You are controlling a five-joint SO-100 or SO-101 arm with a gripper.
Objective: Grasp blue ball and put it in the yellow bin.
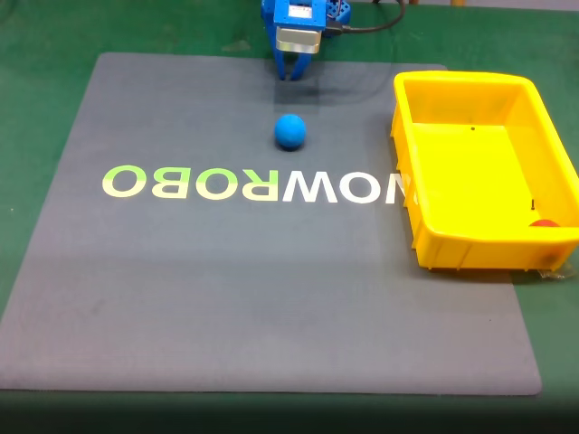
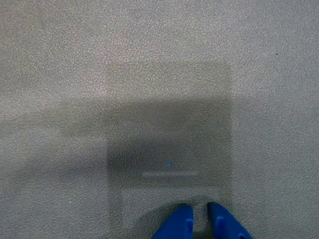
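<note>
In the fixed view the blue ball [image 1: 290, 131] lay just below the gripper [image 1: 291, 74], nearer the camera, whose fingertips [image 2: 179, 221] were nearly together, gripping nothing.

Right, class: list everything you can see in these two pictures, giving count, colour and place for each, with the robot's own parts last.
blue ball: one, bright blue, on the mat in the fixed view, just below the arm and left of the bin.
yellow bin: one, bright yellow, on the mat's right edge in the fixed view.
small red object: one, red, in the bin's lower right corner.
mat: one, grey, with pale mirrored lettering, lying on a green table.
cable: one, dark, at the top edge beside the arm.
gripper: one, blue, at the mat's top edge; its fingers are nearly together over bare mat in the wrist view.
</note>
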